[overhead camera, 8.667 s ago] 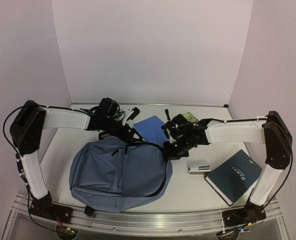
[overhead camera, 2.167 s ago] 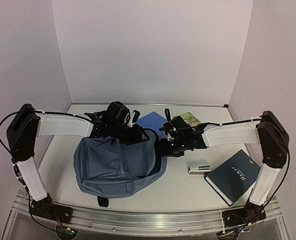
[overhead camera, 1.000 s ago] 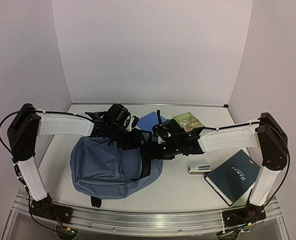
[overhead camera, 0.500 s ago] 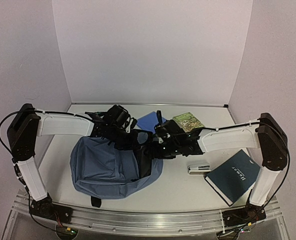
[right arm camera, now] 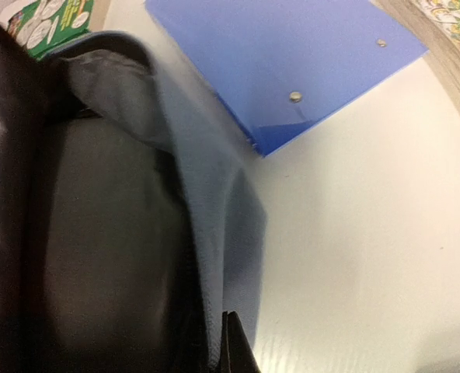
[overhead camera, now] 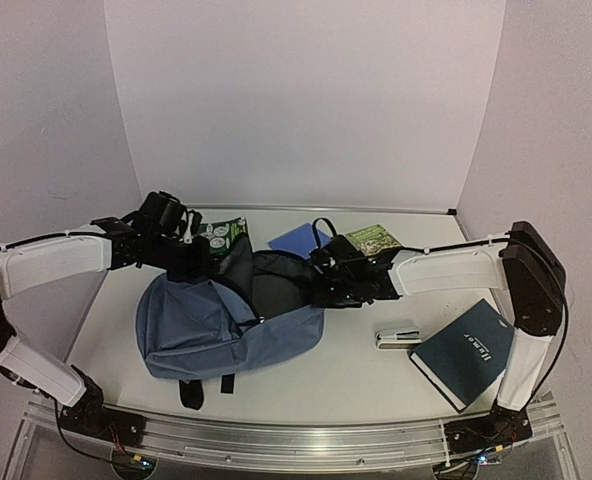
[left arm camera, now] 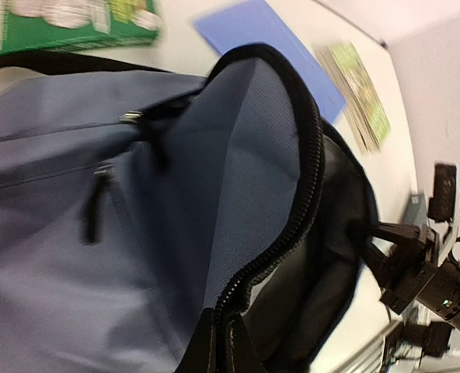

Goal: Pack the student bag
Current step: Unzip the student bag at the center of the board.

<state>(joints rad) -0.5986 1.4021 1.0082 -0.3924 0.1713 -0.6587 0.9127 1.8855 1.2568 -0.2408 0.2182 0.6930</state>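
The student bag (overhead camera: 196,325), slate-blue with black straps, lies left of centre with its main zip mouth pulled wide, showing the black lining (overhead camera: 276,285). My left gripper (overhead camera: 191,262) is shut on the left side of the zipper rim; in the left wrist view its tips (left arm camera: 222,350) pinch the black zip edge of the bag (left arm camera: 59,194). My right gripper (overhead camera: 321,290) is shut on the right side of the rim; in the right wrist view its tips (right arm camera: 230,342) clamp the bag's blue fabric edge (right arm camera: 207,194).
A flat blue notebook (overhead camera: 298,240) and a green booklet (overhead camera: 374,240) lie behind the bag. A green pack (overhead camera: 221,232) lies at the back left. A stapler (overhead camera: 397,335) and a dark teal book (overhead camera: 468,352) sit at the right front.
Both grippers have closed on the bag's rim. The left arm has swung left, spreading the mouth wide, exposing the lining and uncovering the green pack.
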